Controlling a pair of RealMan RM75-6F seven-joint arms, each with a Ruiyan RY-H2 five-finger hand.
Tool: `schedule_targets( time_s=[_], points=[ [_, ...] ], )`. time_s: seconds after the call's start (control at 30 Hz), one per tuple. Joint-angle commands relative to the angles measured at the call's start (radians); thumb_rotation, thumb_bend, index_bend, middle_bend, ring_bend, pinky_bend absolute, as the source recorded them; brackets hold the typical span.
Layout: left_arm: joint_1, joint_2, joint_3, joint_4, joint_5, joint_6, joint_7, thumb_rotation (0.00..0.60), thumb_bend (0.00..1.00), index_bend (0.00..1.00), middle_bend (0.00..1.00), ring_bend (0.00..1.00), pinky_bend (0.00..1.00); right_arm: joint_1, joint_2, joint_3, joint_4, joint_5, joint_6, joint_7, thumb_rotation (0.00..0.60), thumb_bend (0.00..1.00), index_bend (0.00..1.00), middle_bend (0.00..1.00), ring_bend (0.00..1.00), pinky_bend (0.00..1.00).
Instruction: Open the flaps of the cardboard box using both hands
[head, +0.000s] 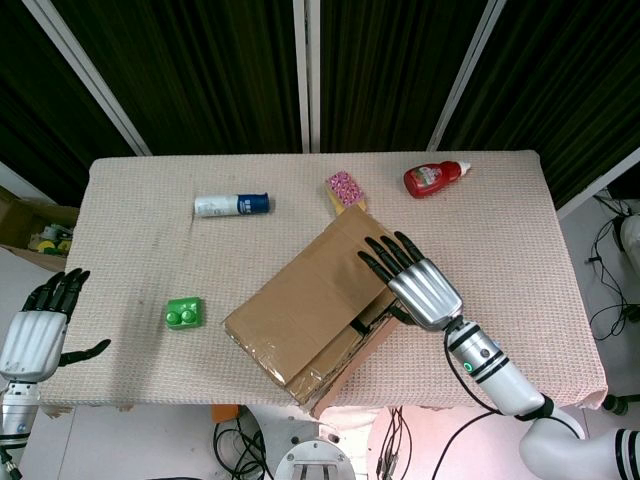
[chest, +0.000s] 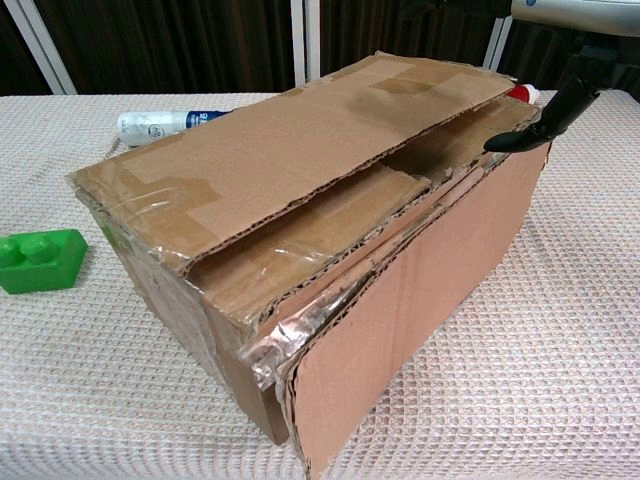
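The cardboard box (head: 300, 305) lies slanted in the middle of the table. In the chest view its wide top flap (chest: 300, 150) lies shut over an inner flap (chest: 330, 215), and the near side flap (chest: 420, 300) hangs down its front. My right hand (head: 415, 280) is stretched flat over the box's right end, holding nothing, fingers (head: 385, 252) pointing across the top flap. Its thumb tip (chest: 515, 140) touches the flap edge at the box's far right corner. My left hand (head: 40, 325) hovers at the table's left edge, well away from the box, fingers apart and empty.
A green brick (head: 183, 313) sits left of the box. Behind the box are a white and blue bottle (head: 232, 205), a pink speckled block (head: 346, 190) and a red ketchup bottle (head: 435, 178). The box's near corner almost reaches the table's front edge (head: 200, 405).
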Motion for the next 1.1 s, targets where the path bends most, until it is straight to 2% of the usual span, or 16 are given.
schedule_targets(
  time_s=[0.03, 0.5, 0.87, 1.1],
  points=[
    [-0.004, 0.003, -0.002, -0.003, -0.001, -0.005, 0.001, 0.445, 0.06, 0.02, 0.09, 0.06, 0.19, 0.006, -0.003, -0.003, 0.005, 0.005, 0.001, 0.003, 0.600, 0.15, 0.00, 0.00, 0.00, 0.00],
    [0.000, 0.007, 0.002, 0.001, -0.005, -0.009, 0.000, 0.453, 0.06, 0.02, 0.09, 0.06, 0.19, 0.057, -0.041, -0.012, 0.032, 0.003, 0.019, -0.044, 0.600, 0.15, 0.00, 0.00, 0.00, 0.00],
    [0.016, 0.013, 0.008, 0.011, -0.002, 0.010, -0.024, 0.462, 0.06, 0.02, 0.09, 0.06, 0.19, 0.133, -0.116, -0.007, 0.076, 0.077, -0.008, -0.123, 0.600, 0.16, 0.00, 0.00, 0.00, 0.00],
    [0.034, 0.022, 0.016, 0.022, 0.003, 0.029, -0.049, 0.459, 0.06, 0.02, 0.09, 0.06, 0.19, 0.154, -0.154, 0.005, 0.096, 0.086, 0.028, -0.126, 0.600, 0.20, 0.00, 0.00, 0.00, 0.00]
  ],
)
